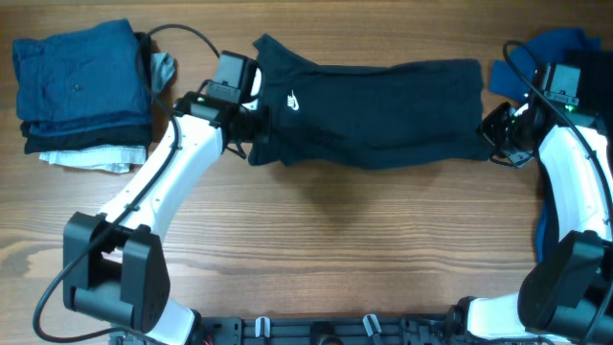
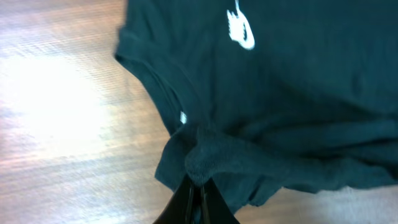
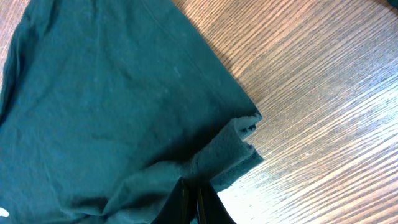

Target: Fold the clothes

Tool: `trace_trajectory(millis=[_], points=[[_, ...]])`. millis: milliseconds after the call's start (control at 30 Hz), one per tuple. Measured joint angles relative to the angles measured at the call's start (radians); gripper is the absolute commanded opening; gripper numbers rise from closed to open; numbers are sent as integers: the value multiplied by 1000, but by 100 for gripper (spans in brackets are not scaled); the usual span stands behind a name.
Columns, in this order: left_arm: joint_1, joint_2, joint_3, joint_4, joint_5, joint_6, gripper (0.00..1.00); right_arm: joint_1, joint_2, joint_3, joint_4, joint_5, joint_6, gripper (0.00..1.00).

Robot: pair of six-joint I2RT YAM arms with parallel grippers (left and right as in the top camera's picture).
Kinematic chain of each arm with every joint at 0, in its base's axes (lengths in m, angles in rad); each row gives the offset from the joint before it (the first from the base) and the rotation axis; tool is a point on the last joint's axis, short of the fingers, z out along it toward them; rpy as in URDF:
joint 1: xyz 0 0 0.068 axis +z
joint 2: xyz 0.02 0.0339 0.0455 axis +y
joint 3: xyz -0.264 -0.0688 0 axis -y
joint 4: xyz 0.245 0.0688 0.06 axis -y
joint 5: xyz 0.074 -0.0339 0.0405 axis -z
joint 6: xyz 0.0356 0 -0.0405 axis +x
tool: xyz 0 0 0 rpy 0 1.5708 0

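A near-black navy short-sleeved shirt (image 1: 374, 110) with a small white logo (image 1: 293, 100) lies stretched across the far middle of the table, folded lengthwise. My left gripper (image 1: 251, 129) is shut on a bunched fold at the shirt's left end; the left wrist view shows the cloth (image 2: 280, 93) pinched between the fingertips (image 2: 199, 186). My right gripper (image 1: 498, 134) is shut on the shirt's right end; the right wrist view shows the cloth (image 3: 112, 99) pinched at the fingertips (image 3: 194, 183).
A stack of folded garments (image 1: 81, 86) in blue, dark navy and white sits at the far left. More blue cloth (image 1: 560, 48) lies at the far right behind the right arm. Bare wood table (image 1: 335, 249) spreads in front of the shirt.
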Motion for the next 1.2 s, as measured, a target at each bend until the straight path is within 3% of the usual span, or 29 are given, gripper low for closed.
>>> trace_trajectory(millis=[333, 800, 900, 967, 1000, 1067, 1100, 1133, 1200], points=[[64, 0, 6, 120, 0, 0, 4, 1, 1, 0, 40, 62, 4, 4], [64, 164, 8, 299, 0, 0, 4, 5, 290, 0, 384, 80, -8, 5], [64, 222, 8, 335, 0, 0, 10, 5, 313, 0, 435, 80, -27, 4], [64, 253, 8, 374, 0, -3, 26, 5, 313, 0, 460, 80, -39, 18], [64, 264, 8, 384, 0, -8, 29, 5, 313, 0, 459, 80, -48, 26], [64, 270, 8, 403, -1, -8, 45, 5, 313, 0, 478, 83, -63, 63], [64, 270, 8, 420, -1, -10, 50, 5, 313, 0, 490, 81, -84, 88], [64, 270, 13, 428, -1, -7, 55, 5, 313, 0, 507, 74, -121, 99], [69, 270, 47, 407, 1, -11, 64, 5, 312, 13, 507, 55, -206, 99]])
